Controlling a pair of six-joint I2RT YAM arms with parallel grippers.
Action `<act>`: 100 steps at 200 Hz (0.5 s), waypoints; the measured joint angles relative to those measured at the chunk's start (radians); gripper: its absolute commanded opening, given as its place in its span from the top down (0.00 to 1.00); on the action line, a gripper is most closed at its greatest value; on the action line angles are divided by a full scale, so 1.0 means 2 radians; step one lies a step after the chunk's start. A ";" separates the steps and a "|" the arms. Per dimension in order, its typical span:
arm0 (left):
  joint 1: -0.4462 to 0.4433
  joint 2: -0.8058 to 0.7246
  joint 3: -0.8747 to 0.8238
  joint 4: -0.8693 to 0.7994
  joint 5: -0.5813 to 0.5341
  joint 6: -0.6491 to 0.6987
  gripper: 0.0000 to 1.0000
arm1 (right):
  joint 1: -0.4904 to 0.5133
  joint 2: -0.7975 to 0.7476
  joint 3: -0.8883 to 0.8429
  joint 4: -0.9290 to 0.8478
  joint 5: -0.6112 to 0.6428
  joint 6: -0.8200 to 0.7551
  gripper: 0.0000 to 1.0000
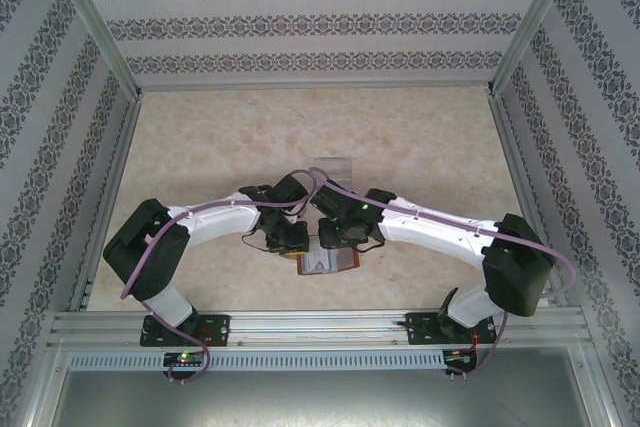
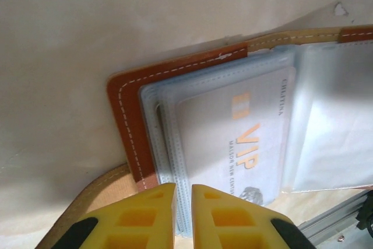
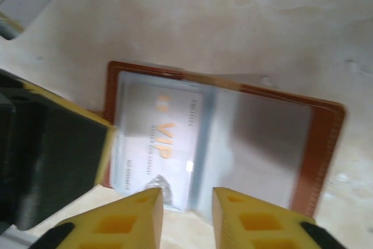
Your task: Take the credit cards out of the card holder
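Observation:
The card holder (image 1: 330, 265) lies open on the table between the two arm heads, a reddish-brown leather cover (image 2: 131, 121) with clear blue-grey sleeves. A pale credit card (image 2: 233, 138) with orange "VIP" lettering sits inside the left sleeve (image 3: 163, 138). My left gripper (image 2: 183, 188) is shut on the near edge of the sleeves, beside the leather rim. Just off the holder's near edge, my right gripper (image 3: 187, 193) hangs with a gap between its yellow fingers, in line with the card's right edge and the sleeve fold. The right half of the holder (image 3: 323, 144) shows a sleeve with no card visible.
A clear plastic tray (image 1: 330, 165) stands just beyond the grippers. The left gripper's dark and yellow body (image 3: 52, 155) crowds the holder's left end. A tan strap tab (image 2: 99, 193) sticks out by the left finger. The metal frame rail (image 2: 344, 217) runs close along the near side.

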 measured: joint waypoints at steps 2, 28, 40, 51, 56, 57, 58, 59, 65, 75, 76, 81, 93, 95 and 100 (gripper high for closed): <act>0.000 0.000 0.000 0.001 0.000 0.000 0.84 | -0.002 -0.001 -0.003 0.005 -0.005 0.003 0.75; 0.000 -0.002 0.000 0.004 0.004 -0.005 0.84 | -0.022 -0.001 -0.046 0.060 -0.050 0.016 0.80; 0.000 -0.002 0.000 0.007 0.008 -0.007 0.84 | -0.031 0.000 -0.063 0.082 -0.068 0.023 0.80; 0.000 -0.002 0.000 0.013 0.011 -0.010 0.84 | -0.037 0.002 -0.077 0.104 -0.084 0.028 0.80; 0.000 -0.002 0.000 0.015 0.012 -0.010 0.84 | -0.040 0.004 -0.083 0.113 -0.091 0.031 0.79; 0.000 -0.002 0.000 0.016 0.012 -0.010 0.84 | -0.041 0.004 -0.084 0.115 -0.092 0.031 0.79; 0.000 -0.002 0.000 0.016 0.013 -0.010 0.84 | -0.041 0.004 -0.085 0.116 -0.093 0.031 0.79; 0.000 -0.002 0.000 0.016 0.013 -0.010 0.84 | -0.041 0.005 -0.085 0.117 -0.094 0.032 0.79; 0.000 -0.002 0.000 0.018 0.014 -0.011 0.84 | -0.045 0.007 -0.090 0.126 -0.102 0.034 0.79; 0.000 -0.002 0.000 0.021 0.015 -0.012 0.84 | -0.048 0.013 -0.095 0.140 -0.113 0.037 0.79; 0.000 -0.002 0.000 0.021 0.015 -0.012 0.84 | -0.048 0.013 -0.096 0.141 -0.113 0.037 0.79; 0.000 -0.002 0.000 0.023 0.016 -0.012 0.84 | -0.050 0.016 -0.097 0.148 -0.117 0.038 0.79; 0.000 0.000 0.000 0.026 0.017 -0.013 0.84 | -0.051 0.023 -0.099 0.161 -0.126 0.038 0.79; 0.000 0.000 0.000 0.026 0.017 -0.013 0.84 | -0.051 0.024 -0.100 0.163 -0.127 0.038 0.79; 0.000 0.000 0.000 0.026 0.017 -0.013 0.84 | -0.051 0.027 -0.100 0.167 -0.130 0.038 0.79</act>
